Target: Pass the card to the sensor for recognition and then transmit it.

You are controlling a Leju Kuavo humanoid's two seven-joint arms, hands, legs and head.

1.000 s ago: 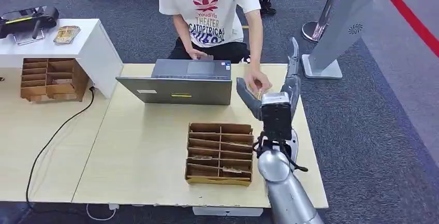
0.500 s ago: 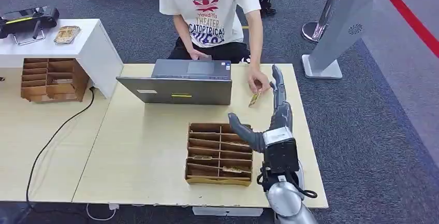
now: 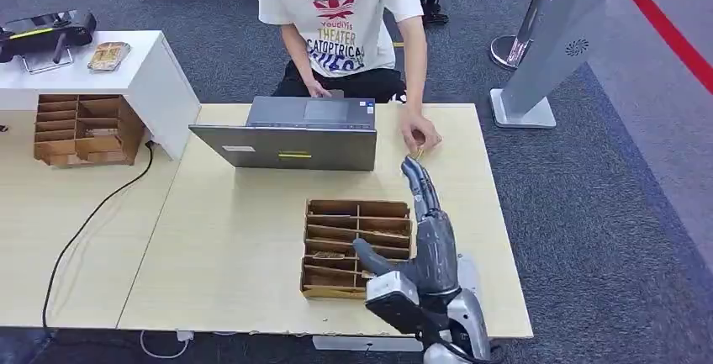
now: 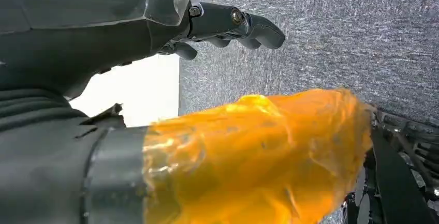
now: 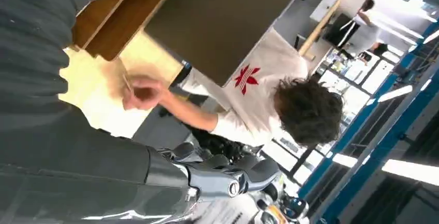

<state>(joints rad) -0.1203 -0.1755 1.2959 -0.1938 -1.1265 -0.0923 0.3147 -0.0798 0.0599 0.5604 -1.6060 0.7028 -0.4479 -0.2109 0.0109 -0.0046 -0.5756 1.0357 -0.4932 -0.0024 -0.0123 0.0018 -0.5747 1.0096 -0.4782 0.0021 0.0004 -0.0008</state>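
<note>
A person [image 3: 345, 11] sits behind the table and pinches a small tan card [image 3: 414, 156] in one hand [image 3: 421, 138], just above the tabletop. My right hand [image 3: 431, 246] lies over the table's front right part, fingers stretched toward the card and thumb spread, holding nothing. Its fingertips are well above the card. In the right wrist view the card [image 5: 126, 81] sits in the person's hand, beyond my dark fingers [image 5: 228, 175]. In the left wrist view my left hand [image 4: 207, 22] hangs over grey carpet with nothing in it, its thumb wrapped in orange.
A cardboard card sorter [image 3: 357, 248] with several slots stands beside my right hand. A grey laptop [image 3: 290, 135] sits at the table's back. A second sorter [image 3: 80, 129], a white cabinet [image 3: 151, 70] and a black device [image 3: 46, 28] are at left.
My right arm has come down a little but is still well above the table. The card stayed in the person's fingers.
</note>
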